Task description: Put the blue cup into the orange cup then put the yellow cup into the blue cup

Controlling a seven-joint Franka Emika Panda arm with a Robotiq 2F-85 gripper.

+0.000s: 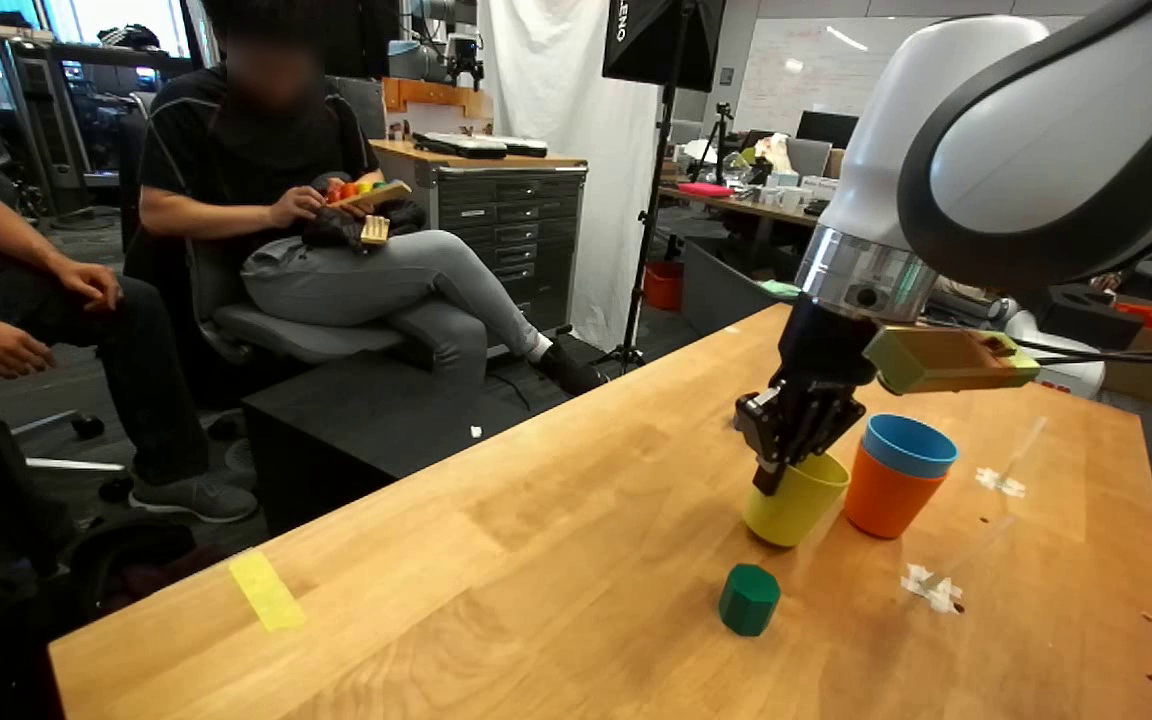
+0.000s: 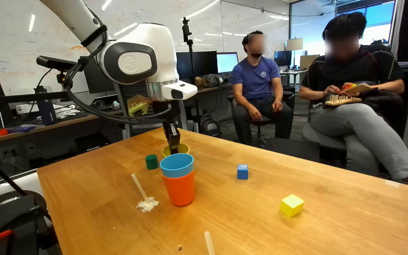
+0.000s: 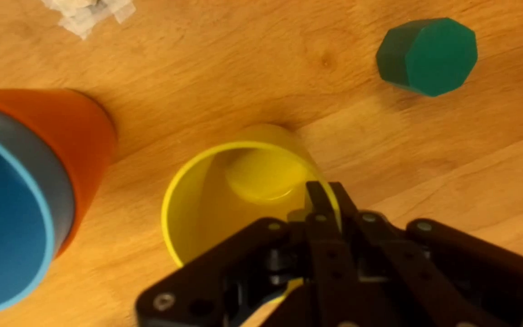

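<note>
Tabletop is smooth grained wood with a soft sheen; orange cup, blue cup and yellow cup look smooth, low-gloss plastic; green block appears smooth and matt; tape patch looks papery, crumpled; white curtain is matt cloth.

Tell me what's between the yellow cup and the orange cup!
Just bare tabletop separates the yellow cup from the orange cup; the wrist view shows it.
</note>
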